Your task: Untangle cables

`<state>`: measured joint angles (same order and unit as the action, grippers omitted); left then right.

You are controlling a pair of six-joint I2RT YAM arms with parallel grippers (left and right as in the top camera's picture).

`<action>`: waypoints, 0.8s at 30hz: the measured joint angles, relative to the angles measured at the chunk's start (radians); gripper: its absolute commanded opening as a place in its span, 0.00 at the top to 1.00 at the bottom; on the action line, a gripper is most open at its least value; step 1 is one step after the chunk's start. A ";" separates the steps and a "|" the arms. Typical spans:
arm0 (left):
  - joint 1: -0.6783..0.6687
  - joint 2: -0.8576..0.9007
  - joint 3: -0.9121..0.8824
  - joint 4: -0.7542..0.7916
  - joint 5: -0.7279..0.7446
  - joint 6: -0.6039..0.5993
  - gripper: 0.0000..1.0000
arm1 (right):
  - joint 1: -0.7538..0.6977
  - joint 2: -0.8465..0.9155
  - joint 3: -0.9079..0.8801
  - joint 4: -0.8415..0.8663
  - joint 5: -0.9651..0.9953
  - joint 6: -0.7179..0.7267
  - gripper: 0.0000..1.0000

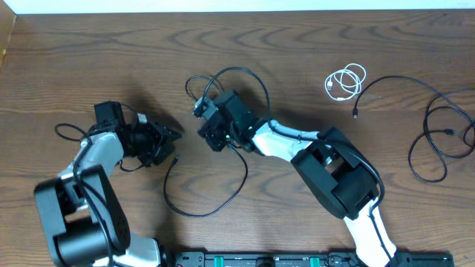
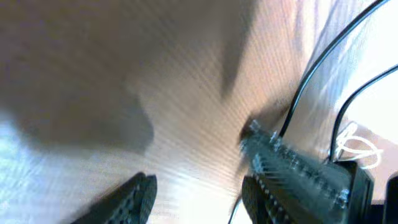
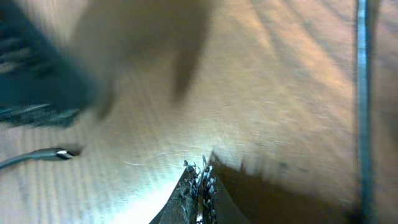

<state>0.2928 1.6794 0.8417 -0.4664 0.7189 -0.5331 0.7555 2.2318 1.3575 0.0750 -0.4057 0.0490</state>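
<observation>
A thin black cable [image 1: 223, 74] runs out from under my right gripper [image 1: 203, 130] at the table's middle, then curves down in a wide arc [image 1: 211, 208] to a plug end [image 1: 176, 158]. The right gripper [image 3: 200, 169] is shut, and no cord shows between its tips. The plug [image 3: 59, 152] lies on the wood to its left. My left gripper [image 1: 171, 139] faces it from the left, open, with only bare table between its fingers [image 2: 134, 196]. A small white cable [image 1: 346, 80] lies coiled at the back right. More black cables [image 1: 438, 126] sprawl at the far right.
The wooden table [image 1: 89, 59] ends at a white edge along the back. A black rail with green connectors [image 1: 282, 259] runs along the front edge. Both arm bases stand at the front, left [image 1: 74, 222] and right [image 1: 349, 185].
</observation>
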 measured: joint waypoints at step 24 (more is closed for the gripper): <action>0.000 -0.319 -0.085 -0.578 -0.463 0.075 0.91 | -0.036 -0.002 -0.001 -0.010 -0.006 0.032 0.98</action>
<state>0.2928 1.3609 0.7563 -1.0447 0.2558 -0.4583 0.7197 2.2295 1.3567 0.0654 -0.4122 0.0811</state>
